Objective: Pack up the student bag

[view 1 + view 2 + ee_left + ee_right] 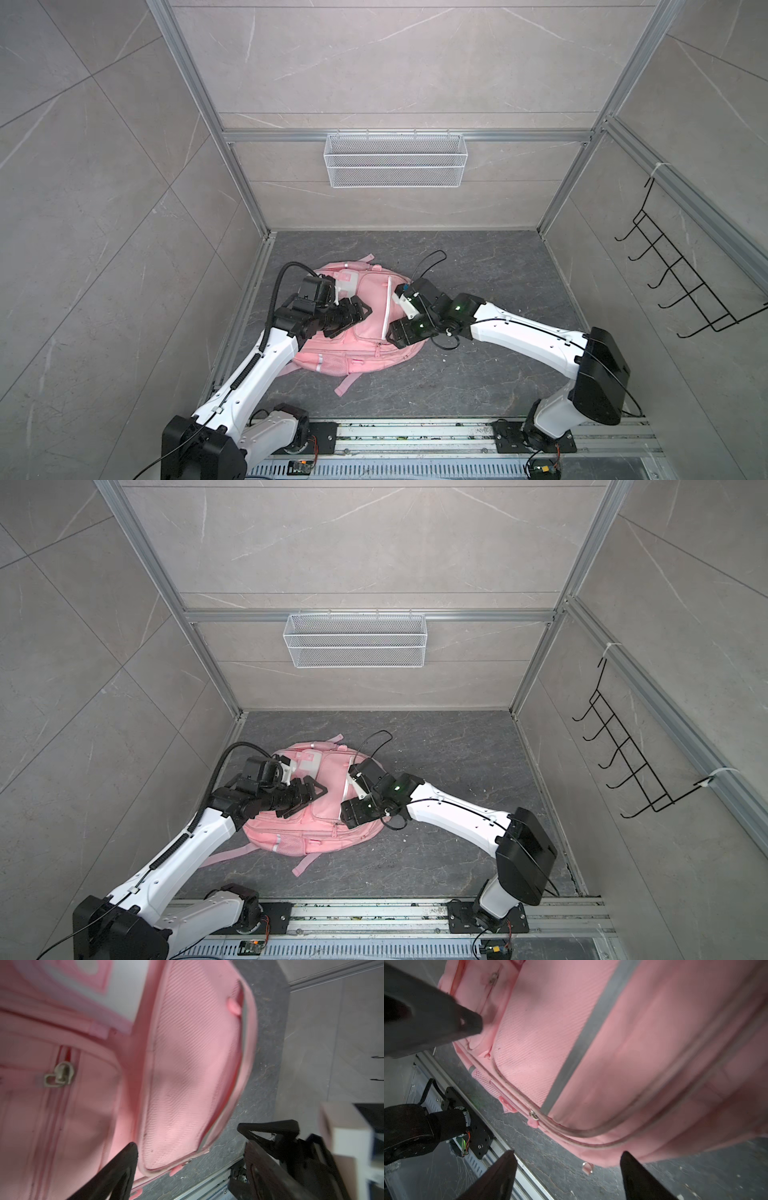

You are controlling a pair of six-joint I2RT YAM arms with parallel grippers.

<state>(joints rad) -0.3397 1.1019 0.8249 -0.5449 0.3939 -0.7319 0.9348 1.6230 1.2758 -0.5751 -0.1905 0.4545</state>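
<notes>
On the speckled stone floor [478, 374], a soft, ribbed pink student bag [365, 332] — left claw [187, 1136], right claw [568, 1152] both spread wide.

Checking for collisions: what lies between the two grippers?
Only the student bag, its front panel and white stripe, lies between left gripper and right gripper; both top views show it.
</notes>
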